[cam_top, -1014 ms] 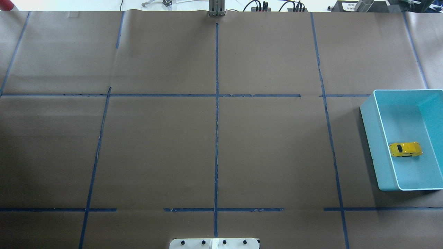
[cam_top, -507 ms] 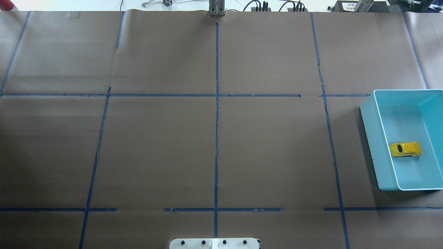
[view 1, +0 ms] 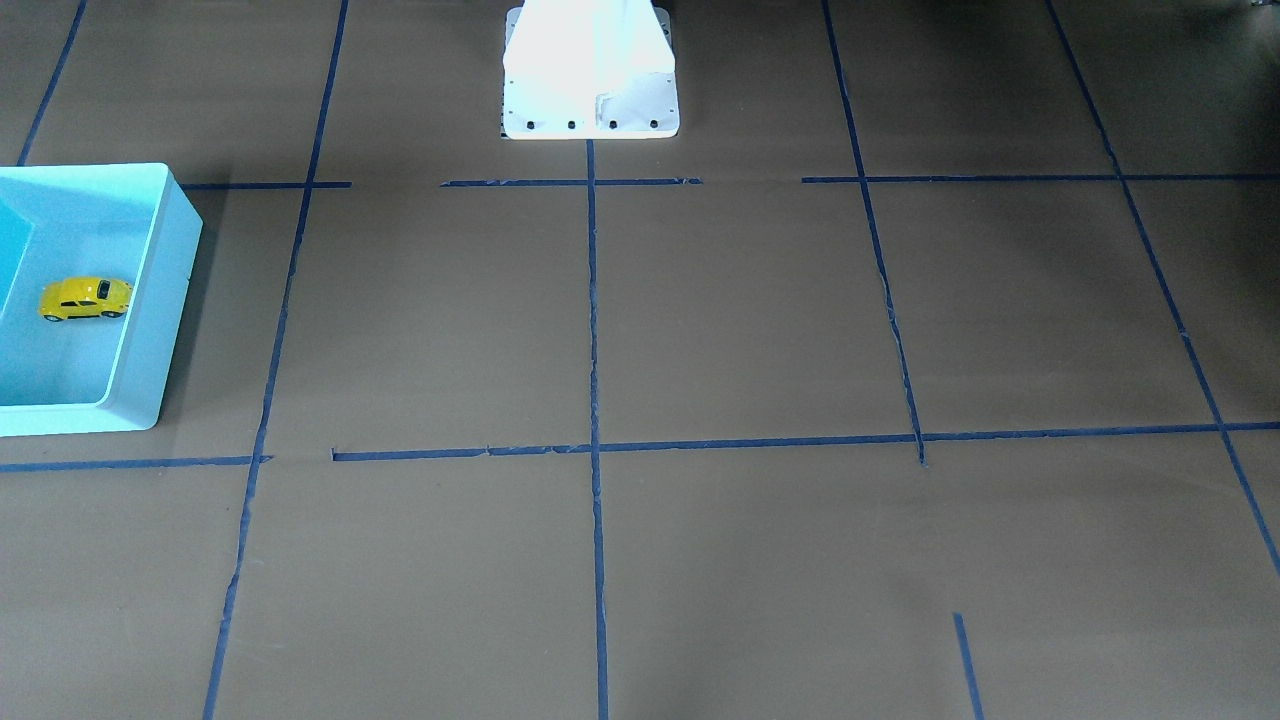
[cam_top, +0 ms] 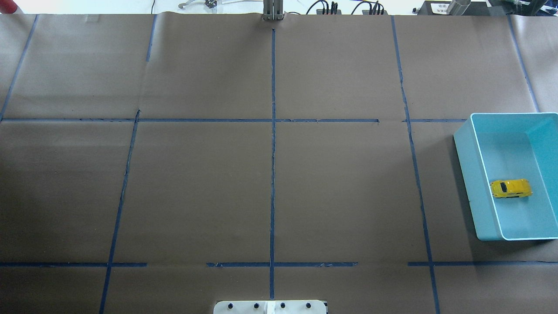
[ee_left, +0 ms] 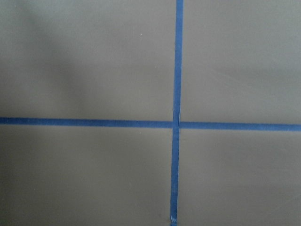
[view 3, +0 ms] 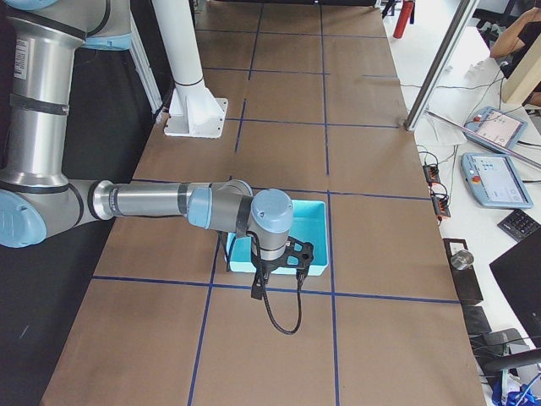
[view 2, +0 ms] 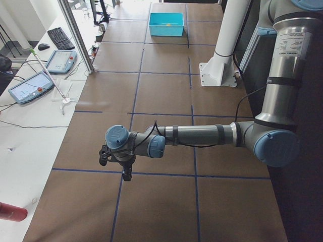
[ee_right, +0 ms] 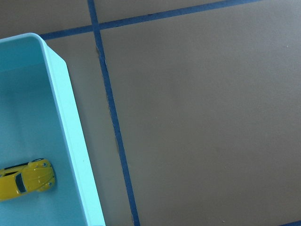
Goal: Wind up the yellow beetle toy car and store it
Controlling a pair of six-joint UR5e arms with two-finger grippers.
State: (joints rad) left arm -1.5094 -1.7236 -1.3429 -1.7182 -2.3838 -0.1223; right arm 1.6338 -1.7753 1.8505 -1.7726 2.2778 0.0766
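Brown-papered bench point(cam_top: 196, 183), blue tape lines point(cam_top: 273, 174): your yellow beetle toy car point(cam_top: 511, 188) sits inside the teal bin point(cam_top: 468, 174) at right. Your left fingers point(view 2: 125, 173) and right fingers point(view 3: 257, 290) are apart.

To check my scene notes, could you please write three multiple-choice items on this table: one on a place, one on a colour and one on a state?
1. Where is the yellow beetle toy car?
A) on a tape crossing
B) inside the teal bin
C) beside the robot's base

2. What colour are the tape lines on the table?
A) red
B) white
C) blue

3. How does the car sit?
A) upright on its wheels, free
B) upside down
C) clamped in a tool

Answers:
1 B: the overhead view shows it on the bin's floor.
2 C: the lines show blue in every view.
3 A: the front-facing view shows its wheels down and nothing touching it.
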